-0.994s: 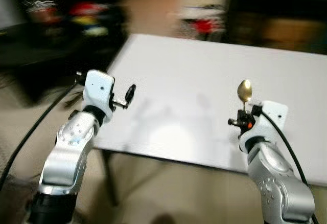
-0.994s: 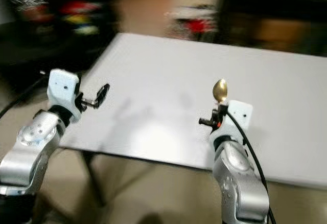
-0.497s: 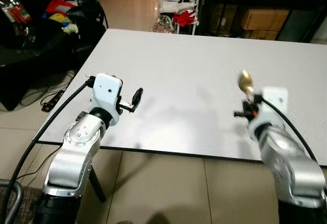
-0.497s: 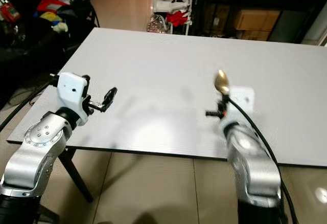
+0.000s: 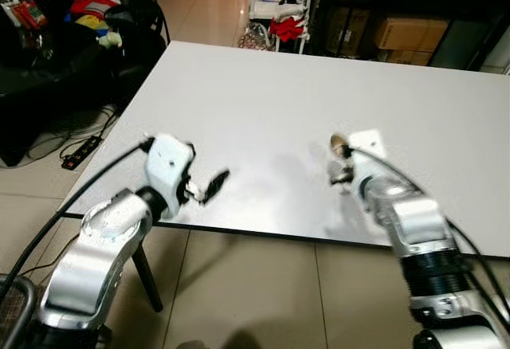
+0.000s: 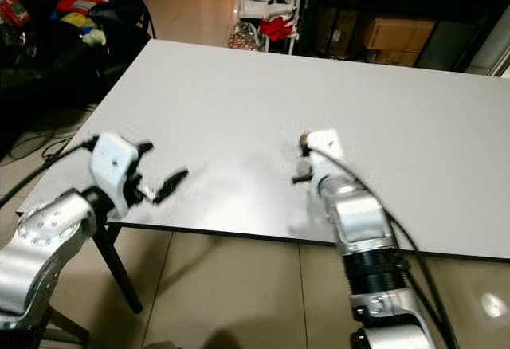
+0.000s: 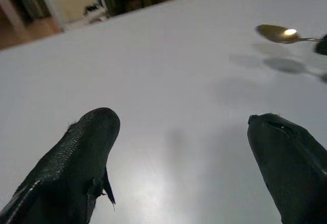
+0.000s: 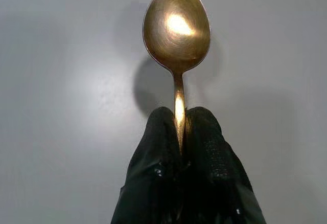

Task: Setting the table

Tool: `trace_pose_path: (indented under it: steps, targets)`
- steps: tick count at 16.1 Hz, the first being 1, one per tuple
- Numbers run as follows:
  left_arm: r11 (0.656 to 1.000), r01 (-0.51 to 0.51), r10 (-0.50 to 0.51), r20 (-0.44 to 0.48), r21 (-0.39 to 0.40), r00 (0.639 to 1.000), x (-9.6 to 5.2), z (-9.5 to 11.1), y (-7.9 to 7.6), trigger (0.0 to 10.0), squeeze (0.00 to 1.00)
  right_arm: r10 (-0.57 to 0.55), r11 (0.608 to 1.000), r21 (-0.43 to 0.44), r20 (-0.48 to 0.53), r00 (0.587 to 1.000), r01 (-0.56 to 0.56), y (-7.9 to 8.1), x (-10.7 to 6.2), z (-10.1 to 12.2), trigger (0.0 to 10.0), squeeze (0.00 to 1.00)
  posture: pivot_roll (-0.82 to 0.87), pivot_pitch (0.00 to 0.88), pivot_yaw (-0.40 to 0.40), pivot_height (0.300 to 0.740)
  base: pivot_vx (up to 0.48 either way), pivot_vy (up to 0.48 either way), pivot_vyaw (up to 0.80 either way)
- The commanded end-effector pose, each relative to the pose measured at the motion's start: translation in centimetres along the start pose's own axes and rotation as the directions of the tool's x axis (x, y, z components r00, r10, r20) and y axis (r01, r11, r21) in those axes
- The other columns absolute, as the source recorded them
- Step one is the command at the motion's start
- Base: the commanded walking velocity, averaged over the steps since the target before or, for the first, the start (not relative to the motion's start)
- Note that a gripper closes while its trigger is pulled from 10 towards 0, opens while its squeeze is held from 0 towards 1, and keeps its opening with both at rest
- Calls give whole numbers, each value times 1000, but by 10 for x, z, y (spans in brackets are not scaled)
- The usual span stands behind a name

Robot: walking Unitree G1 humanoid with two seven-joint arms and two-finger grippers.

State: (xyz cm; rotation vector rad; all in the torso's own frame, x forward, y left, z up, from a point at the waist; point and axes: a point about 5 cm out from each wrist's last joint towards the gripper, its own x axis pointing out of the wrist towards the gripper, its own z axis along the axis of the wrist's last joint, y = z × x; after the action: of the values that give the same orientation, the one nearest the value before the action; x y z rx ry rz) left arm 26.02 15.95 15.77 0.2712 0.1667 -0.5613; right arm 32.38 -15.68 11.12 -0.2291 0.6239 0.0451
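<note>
Our right tool [image 8: 181,132] is clenched on the handle of a golden spoon [image 8: 176,27], whose bowl pokes out past the fingertips just above the white table [image 5: 263,94], near its front edge. Our left tool [image 7: 184,157] hovers with fingers spread and nothing between them, over the table's front-left corner, well apart from the spoon.

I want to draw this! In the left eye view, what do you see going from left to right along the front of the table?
Left pincer, open over the white table → gold spoon → right pincer, shut on the spoon's handle.
</note>
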Motion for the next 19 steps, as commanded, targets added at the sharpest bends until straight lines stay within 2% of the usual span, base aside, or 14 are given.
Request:
trace_pose_path:
  steps: [1, 3, 5, 11, 12, 13, 16, 19]
  targets:
    - [999, 44, -44, 13, 8, 999, -1, 5, -5, 10000, 0, -16, 1000, -3, 3, 1000, 16, -1, 1, 4, 10000, 0, 122, 0, -68, 740, 0, 0, 0]
    - [991, 135, -134, -12, 22, 991, -8, 3, -15, 10000, 0, -49, 998, 35, -32, 998, 50, 7, 7, -2, 10000, 0, 137, 0, -64, 740, 0, 0, 0]
    - [984, 177, -177, -10, 23, 984, -9, 4, -21, 10000, 0, -76, 995, 55, -30, 997, 78, 9, 11, -8, 10000, 0, 136, 0, -63, 740, 0, 0, 0]
    - [981, 192, -192, -12, 26, 981, -11, 6, -21, 10000, 0, -112, 993, 29, -26, 993, 113, 7, 25, -19, 10000, 0, 142, 0, -42, 740, 0, 0, 0]
    - [979, 204, -203, -14, 25, 979, -12, 7, -21, 10000, 0, -118, 992, 43, -31, 992, 120, 5, 28, -22, 10000, 761, 148, 0, -43, 740, 0, 0, 0]
    - [977, 213, -213, -17, 24, 977, -13, 7, -22, 10000, 0, -118, 991, 66, -31, 993, 119, 4, 28, -23, 10000, 1000, 148, 0, -43, 740, 0, 0, 0]
    - [975, 219, -219, -21, 22, 976, -15, 6, -22, 10000, 0, -112, 990, 88, 1, 994, 112, 1, 27, -17, 10000, 1000, 147, 0, -46, 740, 0, 0, 0]
    - [978, 208, -207, -16, 24, 978, -17, 7, -18, 10000, 0, -114, 992, 65, 74, 991, 109, -2, 15, 3, 10000, 1000, 145, 0, -48, 740, 0, 0, 0]
